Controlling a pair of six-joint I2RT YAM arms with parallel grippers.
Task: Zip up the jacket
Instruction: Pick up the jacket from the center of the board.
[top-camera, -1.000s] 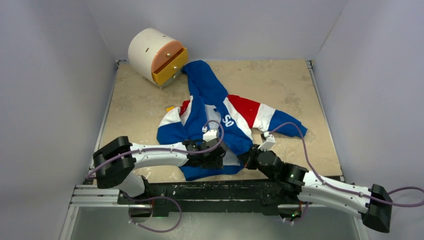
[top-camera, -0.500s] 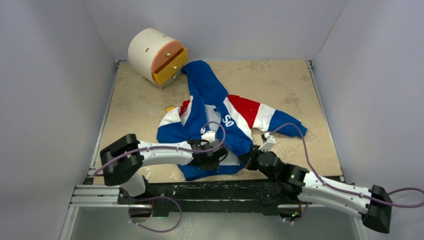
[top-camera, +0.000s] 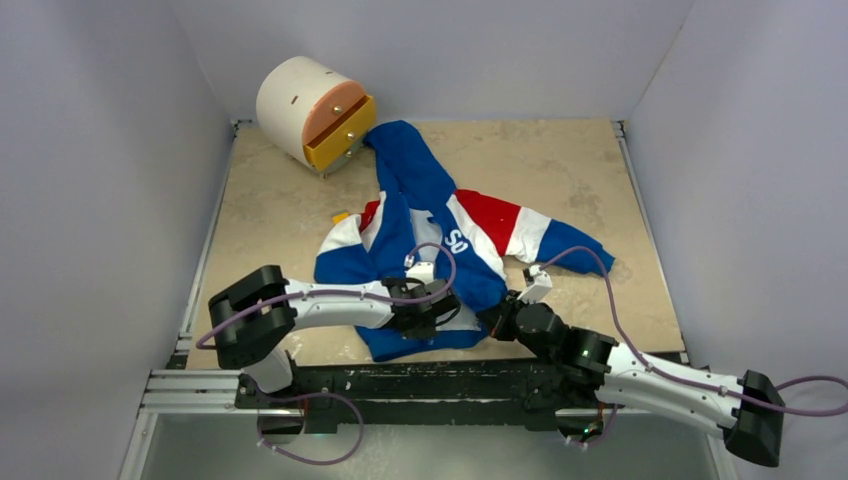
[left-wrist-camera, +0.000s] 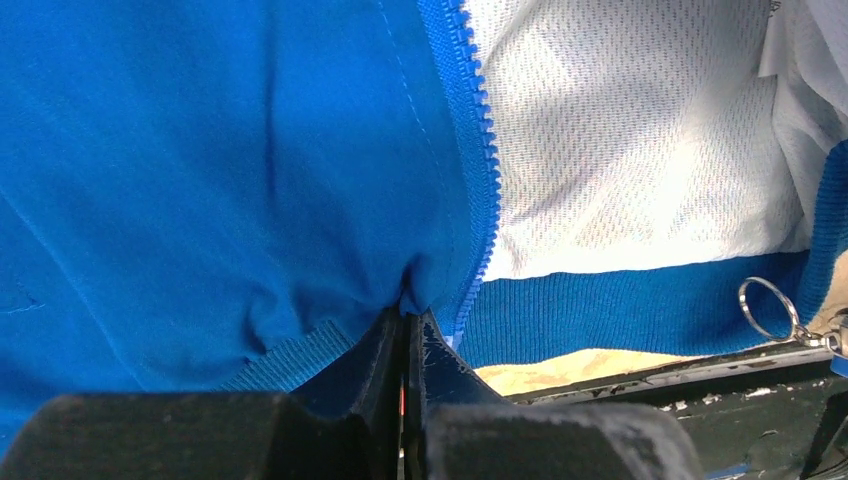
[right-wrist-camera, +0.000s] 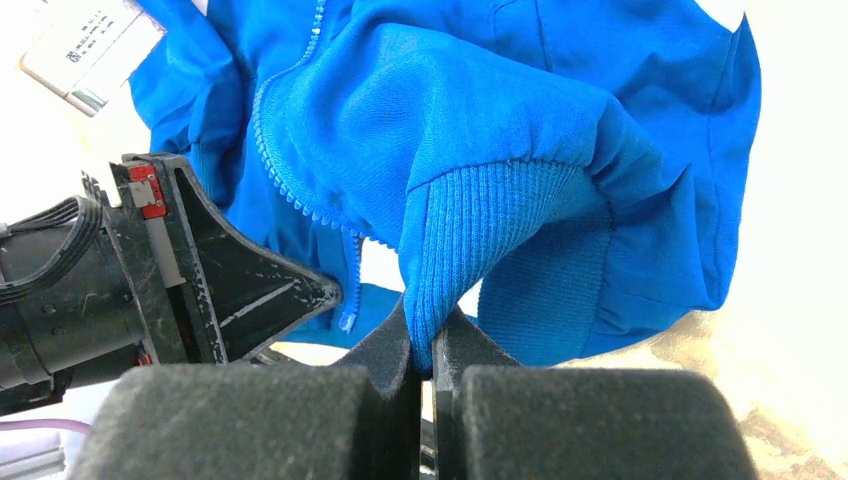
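Moved: left gripper (left-wrist-camera: 406, 325) has snapped shut; its elbow swung inward.
Top view: jacket (top-camera: 428, 195) sprawls on table (top-camera: 570, 160), near hem at both grippers.
Left wrist: jaws clamp jacket hem beside zipper teeth (left-wrist-camera: 483, 150).
Right wrist: right gripper (right-wrist-camera: 426, 345) pinches ribbed hem.

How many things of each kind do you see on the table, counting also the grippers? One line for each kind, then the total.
jacket: 1
round white drawer unit: 1
small yellow block: 1
grippers: 2, the left gripper and the right gripper, both shut on the jacket
Total: 5
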